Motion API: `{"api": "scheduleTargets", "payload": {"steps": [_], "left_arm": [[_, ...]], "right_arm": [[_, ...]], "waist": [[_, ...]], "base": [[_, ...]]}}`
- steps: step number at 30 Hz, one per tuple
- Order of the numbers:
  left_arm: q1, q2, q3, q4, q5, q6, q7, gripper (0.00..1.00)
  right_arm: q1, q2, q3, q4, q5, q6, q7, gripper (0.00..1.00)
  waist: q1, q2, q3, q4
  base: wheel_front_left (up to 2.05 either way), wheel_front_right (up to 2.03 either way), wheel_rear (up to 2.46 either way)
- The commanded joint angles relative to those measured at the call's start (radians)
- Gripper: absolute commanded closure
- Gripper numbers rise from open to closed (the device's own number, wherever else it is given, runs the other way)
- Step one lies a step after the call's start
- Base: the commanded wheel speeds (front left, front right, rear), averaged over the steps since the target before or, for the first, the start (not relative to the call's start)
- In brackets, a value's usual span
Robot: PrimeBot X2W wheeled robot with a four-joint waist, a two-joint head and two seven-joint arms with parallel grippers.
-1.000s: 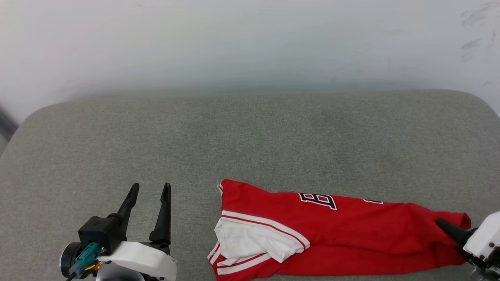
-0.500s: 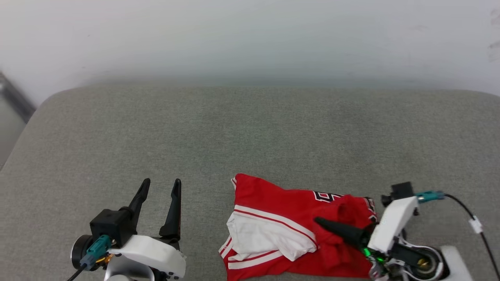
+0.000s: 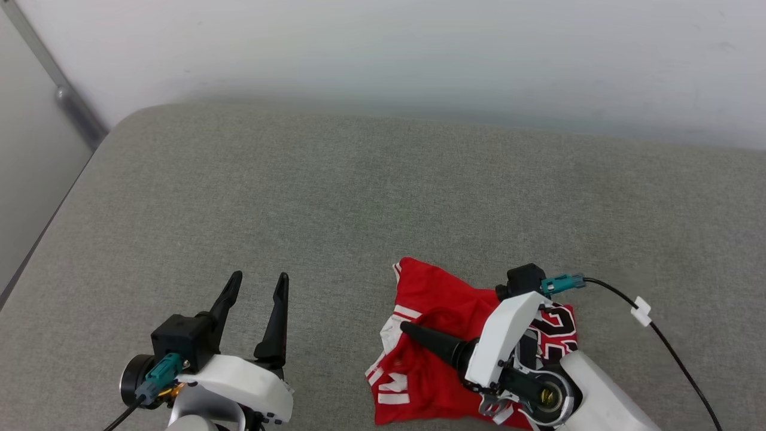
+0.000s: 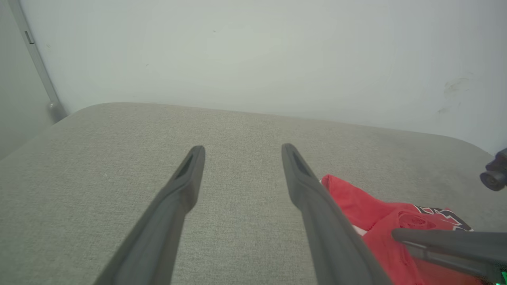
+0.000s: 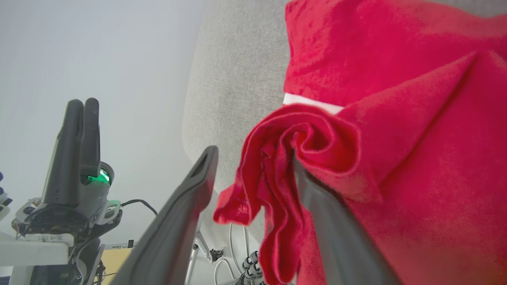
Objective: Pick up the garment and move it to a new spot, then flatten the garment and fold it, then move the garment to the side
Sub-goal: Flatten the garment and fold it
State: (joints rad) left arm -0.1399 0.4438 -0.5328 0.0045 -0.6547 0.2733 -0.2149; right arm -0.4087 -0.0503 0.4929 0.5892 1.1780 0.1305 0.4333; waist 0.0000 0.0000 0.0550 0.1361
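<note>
Currently, in the head view, the garment (image 3: pixel 437 293) lies bunched in a red heap at lower centre-right of the frame on the grey fabric surface (image 3: pixel 359 191). Numerals partly show at its right edge, white-striped trim at its lower left. Over the heap sits the right pincer (image 3: pixel 408 328), fingers pointing toward frame left. Right wrist view: its two fingers stand apart, not clamped. A roll of red cloth is draped over one finger (image 5: pixel 328 221); the other finger (image 5: pixel 186 198) is bare. At lower left, the left pincer (image 3: pixel 259 276) has its fingers spread with nothing between them, over bare surface, left of the garment and not touching it. A black cable (image 3: pixel 670 353) trails from the right wrist toward the lower right corner. A pale wall (image 3: pixel 383 48) stands behind the surface, top of frame.
</note>
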Motion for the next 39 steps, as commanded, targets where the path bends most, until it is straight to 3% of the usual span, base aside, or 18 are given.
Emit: {"api": "scheduleTargets", "payload": {"steps": [1,6,13,17,23,27,31,39], "left_arm": [[-0.008,-0.001,0.002,0.004,-0.001,-0.002,-0.006,0.00],[-0.004,-0.002,0.008,0.011,-0.006,0.002,-0.010,0.00],[0.013,0.004,0.019,0.012,-0.008,0.016,-0.017,0.00],[0.030,0.006,0.029,0.012,-0.017,0.027,-0.020,0.00],[0.057,0.013,0.045,0.008,-0.016,0.048,-0.026,0.00],[0.063,0.018,0.054,0.012,-0.012,0.055,-0.029,0.00],[0.077,0.025,0.064,0.021,-0.003,0.063,-0.035,0.00],[0.095,0.024,0.072,0.035,0.007,0.067,-0.043,0.00]], "right_arm": [[-0.013,0.000,0.021,0.014,0.008,0.000,-0.011,0.00],[-0.073,-0.019,0.116,0.022,-0.038,0.000,-0.053,0.00],[-0.138,-0.183,0.234,-0.031,-0.255,0.000,-0.193,0.00],[-0.110,-0.264,0.176,-0.012,-0.392,0.000,-0.318,0.00],[0.003,-0.321,-0.065,-0.042,-0.566,0.000,-0.505,0.00],[0.118,-0.294,-0.247,-0.130,-0.659,0.000,-0.558,0.00],[0.242,-0.236,-0.385,-0.292,-0.761,0.000,-0.555,0.00],[0.448,-0.102,-0.512,-0.596,-0.878,0.000,-0.475,0.00]], "waist": [[0.0000,0.0000,0.002,0.002],[0.0000,0.0000,0.007,-0.009],[0.0000,0.0000,-0.005,-0.052],[0.0000,0.0000,-0.024,-0.082],[0.0000,0.0000,-0.044,-0.126],[0.0000,0.0000,-0.049,-0.145],[0.0000,0.0000,-0.057,-0.163],[0.0000,0.0000,-0.068,-0.166]], "base": [[0.00,0.00,0.00],[0.00,0.00,0.00],[0.00,0.00,0.00],[0.00,0.00,0.00],[0.00,0.00,0.00],[0.00,0.00,0.00],[0.00,0.00,0.00],[0.00,0.00,0.00]]}}
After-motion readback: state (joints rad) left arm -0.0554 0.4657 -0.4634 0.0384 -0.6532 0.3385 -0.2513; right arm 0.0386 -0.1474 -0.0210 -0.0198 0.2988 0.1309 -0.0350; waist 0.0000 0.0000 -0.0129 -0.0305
